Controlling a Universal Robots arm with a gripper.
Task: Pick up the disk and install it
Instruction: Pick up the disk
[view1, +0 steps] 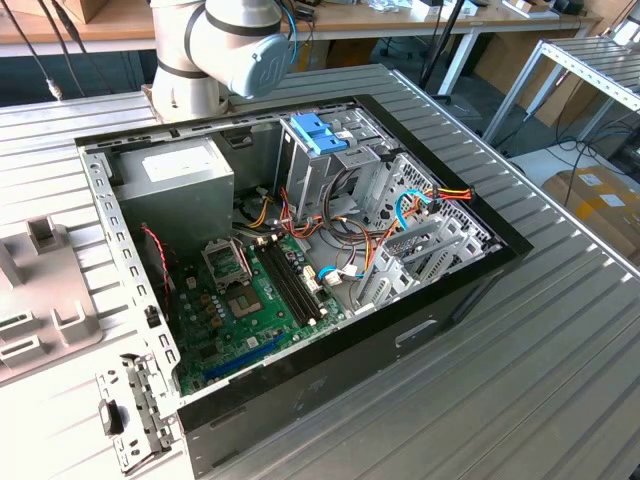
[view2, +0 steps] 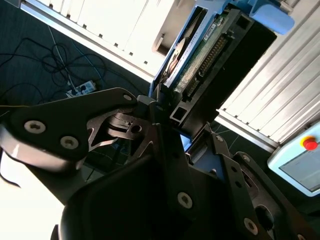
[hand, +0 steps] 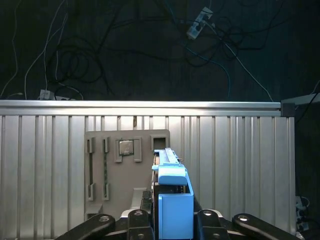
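One black two-fingered pincer (hand: 172, 220) is closed on one disk (hand: 170, 172), a flat silver hard drive with a blue plastic side bracket. In the first wrist view the disk is seen edge-on, standing up out of the pincer with a finger against each side. It is held in the air, clear of the ribbed aluminium worktop (hand: 240, 165) beyond. One flat grey fixture plate (hand: 125, 170) with two long narrow slots lies on that worktop, past the pincer's tips.

In the second wrist view the pincer (view2: 167, 112) clamps the near end of the disk (view2: 210, 55), whose connector edge faces the camera.

In the exterior view, from its left: one grey fixture plate (view1: 40, 290), one loose metal bracket (view1: 130, 410), then one open black computer case (view1: 440, 300). Inside the case are one grey power-supply box (view1: 185, 175), one green motherboard (view1: 240, 310) and one grey drive cage with light-blue latch tabs (view1: 318, 135). One silver-grey arm joint (view1: 230, 45) stands behind the case.
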